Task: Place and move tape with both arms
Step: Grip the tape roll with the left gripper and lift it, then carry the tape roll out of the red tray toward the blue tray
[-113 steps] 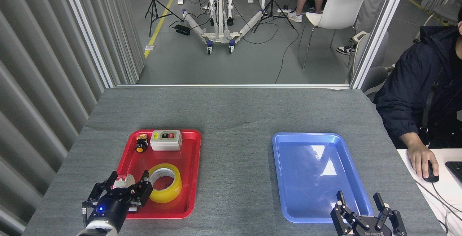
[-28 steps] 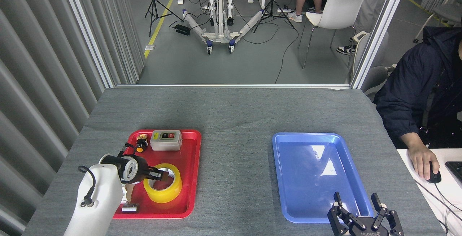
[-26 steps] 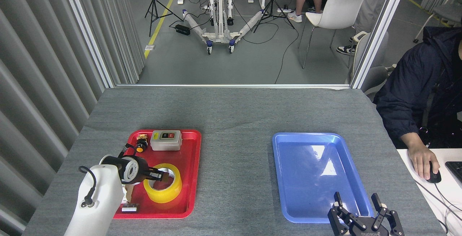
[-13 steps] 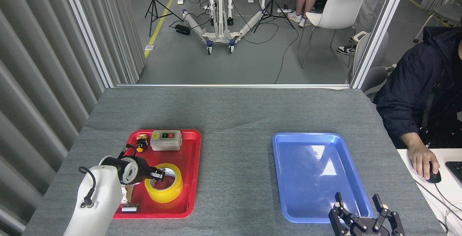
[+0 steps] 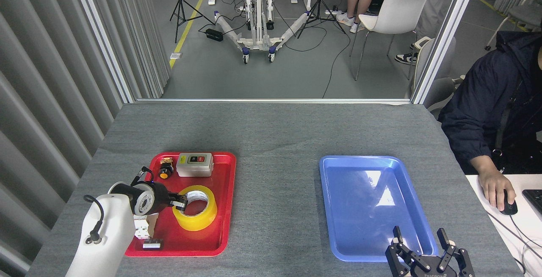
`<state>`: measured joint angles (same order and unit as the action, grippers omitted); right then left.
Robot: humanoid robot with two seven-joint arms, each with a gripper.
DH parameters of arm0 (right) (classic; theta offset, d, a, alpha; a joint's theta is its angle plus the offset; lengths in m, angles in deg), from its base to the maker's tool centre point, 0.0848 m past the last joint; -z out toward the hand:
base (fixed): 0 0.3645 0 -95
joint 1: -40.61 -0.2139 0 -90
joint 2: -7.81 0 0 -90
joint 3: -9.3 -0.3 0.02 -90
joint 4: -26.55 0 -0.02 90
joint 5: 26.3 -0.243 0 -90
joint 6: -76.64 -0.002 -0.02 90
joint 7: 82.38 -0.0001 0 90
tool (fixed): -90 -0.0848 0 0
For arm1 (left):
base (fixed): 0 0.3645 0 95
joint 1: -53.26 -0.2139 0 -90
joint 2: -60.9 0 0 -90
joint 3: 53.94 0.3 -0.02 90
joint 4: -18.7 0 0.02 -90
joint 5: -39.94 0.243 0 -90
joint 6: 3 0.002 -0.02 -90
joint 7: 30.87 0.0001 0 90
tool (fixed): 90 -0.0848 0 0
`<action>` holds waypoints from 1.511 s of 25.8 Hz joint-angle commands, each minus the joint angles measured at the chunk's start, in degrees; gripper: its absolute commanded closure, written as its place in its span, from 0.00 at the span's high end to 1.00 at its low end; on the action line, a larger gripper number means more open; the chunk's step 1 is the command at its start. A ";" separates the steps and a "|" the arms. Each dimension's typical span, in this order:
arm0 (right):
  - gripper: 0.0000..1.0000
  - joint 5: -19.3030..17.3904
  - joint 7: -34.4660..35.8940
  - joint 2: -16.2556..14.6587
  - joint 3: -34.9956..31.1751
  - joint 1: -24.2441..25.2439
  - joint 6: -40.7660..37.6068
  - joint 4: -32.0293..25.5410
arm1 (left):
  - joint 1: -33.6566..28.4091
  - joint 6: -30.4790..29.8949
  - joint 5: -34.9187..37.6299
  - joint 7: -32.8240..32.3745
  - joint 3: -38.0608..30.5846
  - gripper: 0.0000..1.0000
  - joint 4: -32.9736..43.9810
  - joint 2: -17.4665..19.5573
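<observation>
Your left gripper (image 5: 181, 203) was pinched on the near-left wall of the tape (image 5: 194, 207), one finger inside the core, one outside. The roll seemed to sit a bit off the red tray (image 5: 220, 226), shadow under it, so I'd call this the lift step of the pick. Hard to be sure it was fully clear of the tray floor.

Tape sat just right of your fingers. The switch box (image 5: 194, 164) and yellow button (image 5: 165, 171) lay beyond the fingers, near but apart from the roll. A small white part (image 5: 142, 229) lay below the wrist, on your side of the fingers.

Your right gripper (image 5: 427, 253) hung at the near edge of the blue tray (image 5: 338, 209), fingers spread wide, holding nothing. That tray had nothing in it and lay well to the right of the tape.

Next move, my guess: you needed to raise the roll over the red rim, carry it right toward mid-table, and set it down or pass it where the right fingers could take it. Grip was on one wall only, so the roll could swing or slip; go slow.

A person's hand (image 5: 493, 188) was on a mouse, far right, apart from everything.
</observation>
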<state>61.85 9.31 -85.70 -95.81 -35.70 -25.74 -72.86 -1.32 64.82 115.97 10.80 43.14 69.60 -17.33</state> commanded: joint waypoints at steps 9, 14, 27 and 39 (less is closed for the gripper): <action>1.00 0.00 -0.02 -0.09 0.00 0.11 -0.02 0.00 | -1.66 -3.31 -0.70 3.68 -7.78 0.02 3.68 0.53; 1.00 0.00 -0.02 -0.09 0.09 0.11 -0.02 0.00 | -3.77 -5.77 -0.97 18.18 -12.35 0.00 5.70 -0.17; 1.00 0.00 -0.02 -0.09 0.00 0.20 -0.02 0.00 | -13.26 -12.53 -12.57 23.37 -18.95 0.00 12.56 -8.78; 1.00 1.05 0.15 -0.09 0.26 0.28 -0.10 0.00 | -23.64 -22.82 -30.76 17.30 -16.75 0.00 14.49 -8.69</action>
<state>62.55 9.17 -86.00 -95.62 -35.51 -25.89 -72.86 -21.17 44.27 86.69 31.06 25.46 82.46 -25.88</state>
